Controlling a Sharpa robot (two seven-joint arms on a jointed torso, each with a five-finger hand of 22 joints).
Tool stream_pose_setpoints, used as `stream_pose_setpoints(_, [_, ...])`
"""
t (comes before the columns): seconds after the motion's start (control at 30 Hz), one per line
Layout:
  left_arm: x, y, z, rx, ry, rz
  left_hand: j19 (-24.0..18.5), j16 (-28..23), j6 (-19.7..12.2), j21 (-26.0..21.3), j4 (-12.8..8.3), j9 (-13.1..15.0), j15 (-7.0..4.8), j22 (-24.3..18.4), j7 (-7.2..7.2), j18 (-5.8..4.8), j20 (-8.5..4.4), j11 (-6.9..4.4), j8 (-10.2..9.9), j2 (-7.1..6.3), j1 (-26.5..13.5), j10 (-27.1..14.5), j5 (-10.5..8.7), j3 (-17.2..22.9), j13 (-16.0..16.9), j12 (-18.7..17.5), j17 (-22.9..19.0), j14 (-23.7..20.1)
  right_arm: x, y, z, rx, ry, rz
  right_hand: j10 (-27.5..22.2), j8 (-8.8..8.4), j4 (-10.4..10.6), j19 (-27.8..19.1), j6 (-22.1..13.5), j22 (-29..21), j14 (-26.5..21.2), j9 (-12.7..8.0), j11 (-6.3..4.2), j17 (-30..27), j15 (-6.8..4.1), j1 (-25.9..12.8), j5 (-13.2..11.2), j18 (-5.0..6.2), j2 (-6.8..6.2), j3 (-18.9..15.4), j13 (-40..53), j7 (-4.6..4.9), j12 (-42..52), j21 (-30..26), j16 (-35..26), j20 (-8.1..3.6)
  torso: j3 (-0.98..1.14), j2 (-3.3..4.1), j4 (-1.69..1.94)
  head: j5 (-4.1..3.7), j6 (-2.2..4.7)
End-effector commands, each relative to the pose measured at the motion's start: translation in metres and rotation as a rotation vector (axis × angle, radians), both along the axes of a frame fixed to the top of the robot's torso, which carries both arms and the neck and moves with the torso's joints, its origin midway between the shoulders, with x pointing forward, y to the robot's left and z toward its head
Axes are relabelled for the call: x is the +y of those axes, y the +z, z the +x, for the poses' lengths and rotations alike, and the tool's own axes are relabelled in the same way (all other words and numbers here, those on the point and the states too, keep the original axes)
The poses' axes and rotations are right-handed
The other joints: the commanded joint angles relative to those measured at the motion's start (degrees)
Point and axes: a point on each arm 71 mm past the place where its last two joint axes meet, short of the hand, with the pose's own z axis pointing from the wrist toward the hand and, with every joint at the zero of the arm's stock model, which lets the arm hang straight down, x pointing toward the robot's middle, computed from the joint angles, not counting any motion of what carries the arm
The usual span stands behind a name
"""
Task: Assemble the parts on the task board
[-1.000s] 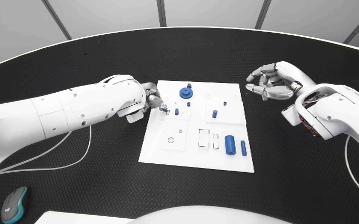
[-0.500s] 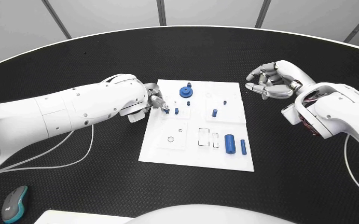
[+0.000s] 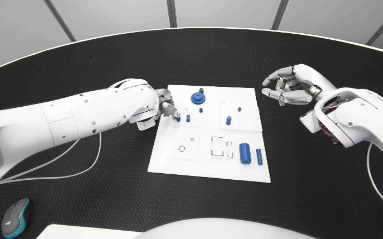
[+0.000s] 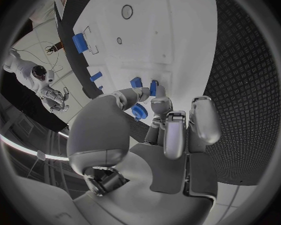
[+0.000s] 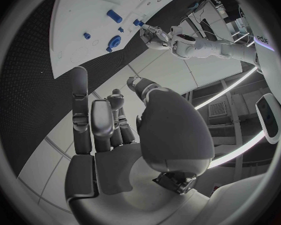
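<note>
The white task board [image 3: 182, 161] lies mid-table. My left hand [image 3: 165, 108] hovers over the far half of its left edge and pinches a small blue part [image 3: 175, 119] at its fingertips, seen close up as the blue part [image 4: 153, 87]. Just beside it a blue peg [image 3: 188, 118] stands in the board. A blue gear [image 3: 198, 98] sits at the far end, another peg [image 3: 228, 120] in the middle, and two blue cylinders [image 3: 245, 152] lie at the near right. My right hand [image 3: 291, 87] hangs off the board's far right corner, fingers loosely curved and holding nothing.
A dark mouse [image 3: 14, 217] lies at the table's near-left corner. Pale cables [image 3: 79, 164] trail under my left arm. The board [image 5: 78, 15] and my left hand [image 5: 154, 35] appear in the right wrist view.
My left hand has crept slightly further over the board's edge with the blue part. The right hand has stayed still.
</note>
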Motion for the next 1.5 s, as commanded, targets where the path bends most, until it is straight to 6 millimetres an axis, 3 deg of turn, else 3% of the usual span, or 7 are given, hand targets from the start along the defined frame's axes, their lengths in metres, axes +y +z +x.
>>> stream_pose_setpoints(0.03, [0.0000,-0.0003,-0.0004,0.006,-0.004,0.004,0.3,0.3,1.1,0.2,-7.8,0.0,-0.32,0.1,-0.57,-0.79,0.01,-1.54,0.3,0.68,0.1,2.0,0.32,7.7,0.0,0.1,13.9,5.6,0.0002,0.0000,0.0000,0.000,0.001,0.000,0.1,0.33,0.2,0.3,-0.4,0.1,0.4,-0.1,-0.10,0.0,-0.23,0.1,0.3,0.77,-0.14,0.3,0.0,-0.09,0.0,-0.2,-0.3,0.06,-0.02,0.00,0.05,-0.06,-0.08])
stream_pose_setpoints(0.47, [0.0011,-0.0008,0.0002,0.011,0.001,0.011,0.3,0.3,1.1,0.2,-7.8,0.0,-0.32,0.1,-0.57,-0.79,0.01,-1.54,0.3,0.68,0.1,2.0,0.32,7.7,0.0,0.1,13.9,5.6,0.0005,-0.0001,0.0002,0.000,0.001,0.000,0.1,0.33,0.2,0.3,-0.4,0.1,0.4,-0.1,-0.10,0.0,-0.23,0.1,0.3,0.77,-0.14,0.3,0.0,-0.09,0.0,-0.2,-0.3,0.06,0.06,-0.02,0.01,0.00,-0.02])
stream_pose_setpoints(1.5, [-0.0054,-0.0040,0.0008,0.054,-0.027,0.036,0.3,0.4,1.3,0.3,-8.0,-0.1,-0.35,0.1,-0.62,-0.81,-0.02,-1.59,0.4,0.60,-0.1,2.2,0.79,7.8,0.3,0.2,14.2,5.7,0.0003,-0.0002,0.0004,0.001,0.002,-0.001,0.1,0.33,0.2,0.3,-0.4,0.1,0.4,-0.1,-0.10,0.0,-0.23,0.1,0.3,0.77,-0.14,0.3,0.0,-0.09,0.0,-0.2,-0.3,0.06,0.02,0.00,0.02,-0.16,-0.25])
